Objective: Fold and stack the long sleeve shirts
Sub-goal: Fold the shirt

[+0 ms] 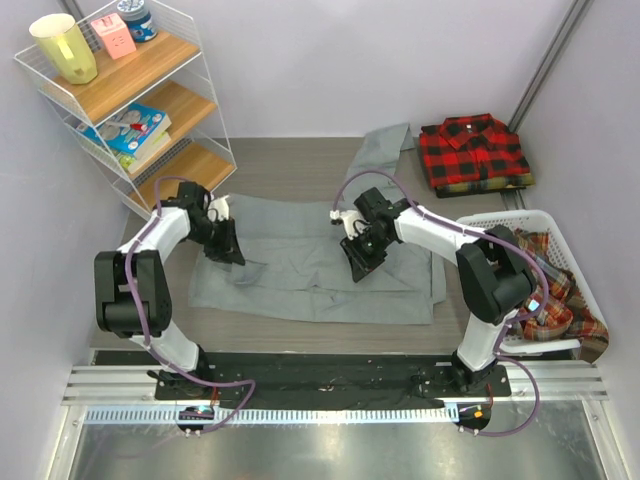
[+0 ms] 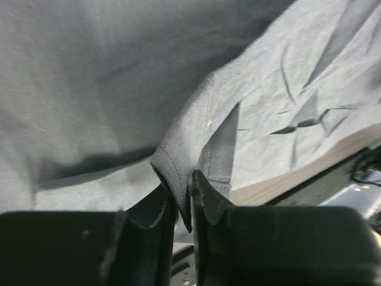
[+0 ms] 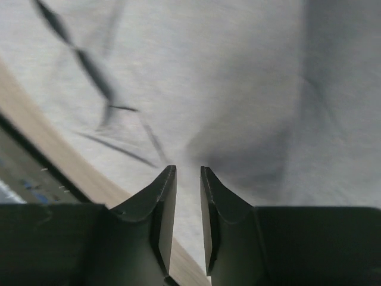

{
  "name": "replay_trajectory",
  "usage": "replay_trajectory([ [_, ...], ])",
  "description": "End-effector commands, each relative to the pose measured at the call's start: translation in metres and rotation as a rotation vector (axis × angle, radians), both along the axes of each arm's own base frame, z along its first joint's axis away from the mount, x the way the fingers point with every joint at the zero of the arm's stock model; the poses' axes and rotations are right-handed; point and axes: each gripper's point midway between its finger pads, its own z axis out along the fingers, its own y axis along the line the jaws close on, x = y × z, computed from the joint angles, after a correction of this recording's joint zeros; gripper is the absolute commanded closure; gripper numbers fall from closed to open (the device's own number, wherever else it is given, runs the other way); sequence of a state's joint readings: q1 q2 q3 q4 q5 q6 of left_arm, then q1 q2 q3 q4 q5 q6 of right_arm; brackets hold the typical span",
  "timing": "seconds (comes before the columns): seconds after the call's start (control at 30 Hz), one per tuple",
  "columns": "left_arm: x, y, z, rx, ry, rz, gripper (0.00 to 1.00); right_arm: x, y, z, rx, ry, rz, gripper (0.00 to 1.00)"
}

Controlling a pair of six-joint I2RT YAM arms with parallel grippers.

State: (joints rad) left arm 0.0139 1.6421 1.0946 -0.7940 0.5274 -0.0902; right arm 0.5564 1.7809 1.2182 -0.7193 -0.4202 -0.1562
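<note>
A plain grey long sleeve shirt [image 1: 300,285] lies spread across the middle of the table, with one sleeve trailing toward the back. My left gripper [image 1: 230,247] is at the shirt's left side, shut on a raised fold of its stitched hem [image 2: 178,149]. The right gripper [image 1: 358,262] hovers over the shirt's right half. Its jaws stand a narrow gap apart with nothing between them [image 3: 188,179], and grey cloth [image 3: 238,71] lies beneath. A red-and-black checked shirt [image 1: 473,150] lies folded at the back right.
A white wire basket [image 1: 500,220] at the right edge holds plaid shirts [image 1: 560,295]. A wire shelf unit [image 1: 135,100] with a cup, box and books stands at the back left. Walls close in on both sides.
</note>
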Motion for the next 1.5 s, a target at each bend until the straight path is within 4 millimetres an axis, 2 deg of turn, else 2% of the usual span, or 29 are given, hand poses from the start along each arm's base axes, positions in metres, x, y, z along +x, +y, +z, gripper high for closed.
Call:
replay_trajectory([
  [0.0,0.026,0.017,0.020,0.103,-0.188,-0.083,0.80,0.041,-0.032,-0.003,-0.110,-0.149,-0.069,0.73],
  [0.17,0.033,0.031,0.029,0.198,-0.293,-0.150,0.62,0.055,-0.058,-0.018,-0.206,-0.169,-0.095,0.73],
  [0.23,0.032,0.033,0.031,0.216,-0.309,-0.166,0.47,0.058,-0.067,-0.025,-0.232,-0.162,-0.099,0.74],
  [0.3,0.031,0.037,0.031,0.241,-0.315,-0.176,0.44,0.058,-0.075,-0.032,-0.257,-0.156,-0.102,0.74],
  [0.33,0.031,0.039,0.031,0.254,-0.315,-0.175,0.38,0.058,-0.077,-0.034,-0.265,-0.154,-0.104,0.74],
  [0.43,0.028,0.042,0.029,0.273,-0.316,-0.205,0.37,0.062,-0.084,-0.033,-0.281,-0.168,-0.110,0.74],
  [0.53,0.026,0.046,0.022,0.302,-0.307,-0.260,0.37,0.065,-0.088,-0.018,-0.285,-0.209,-0.116,0.73],
  [0.57,0.024,0.041,0.019,0.332,-0.300,-0.301,0.37,0.066,-0.088,-0.012,-0.284,-0.224,-0.117,0.71],
  [0.6,0.025,0.039,0.017,0.339,-0.301,-0.323,0.37,0.069,-0.085,0.003,-0.260,-0.254,-0.119,0.71],
  [0.7,0.027,0.044,0.003,0.388,-0.260,-0.372,0.40,0.063,-0.081,0.033,-0.209,-0.282,-0.108,0.68],
  [0.83,0.036,0.046,-0.001,0.414,-0.251,-0.381,0.41,0.032,-0.069,0.053,-0.106,-0.209,-0.062,0.68],
  [0.93,0.039,0.049,-0.008,0.438,-0.228,-0.391,0.41,0.015,-0.071,0.044,-0.103,-0.146,-0.042,0.69],
  [1.03,0.039,0.054,-0.016,0.467,-0.196,-0.412,0.41,0.004,-0.077,0.018,-0.135,-0.097,-0.023,0.71],
  [1.07,0.034,0.056,-0.021,0.476,-0.176,-0.424,0.42,-0.001,-0.084,0.002,-0.173,-0.069,-0.023,0.73],
  [1.13,0.027,0.061,-0.029,0.493,-0.140,-0.439,0.43,0.001,-0.087,-0.010,-0.192,-0.069,-0.011,0.74],
  [1.23,0.002,0.064,-0.043,0.492,-0.077,-0.475,0.47,0.000,-0.096,-0.026,-0.239,-0.061,0.009,0.74],
  [1.33,-0.024,0.065,-0.052,0.477,-0.016,-0.515,0.50,-0.013,-0.105,-0.038,-0.272,-0.029,0.036,0.74],
  [1.4,-0.044,0.067,-0.058,0.471,0.025,-0.536,0.52,-0.029,-0.109,-0.042,-0.276,0.008,0.051,0.74],
  [1.47,-0.054,0.067,-0.055,0.467,0.024,-0.542,0.53,-0.041,-0.114,-0.043,-0.289,0.027,0.073,0.74],
])
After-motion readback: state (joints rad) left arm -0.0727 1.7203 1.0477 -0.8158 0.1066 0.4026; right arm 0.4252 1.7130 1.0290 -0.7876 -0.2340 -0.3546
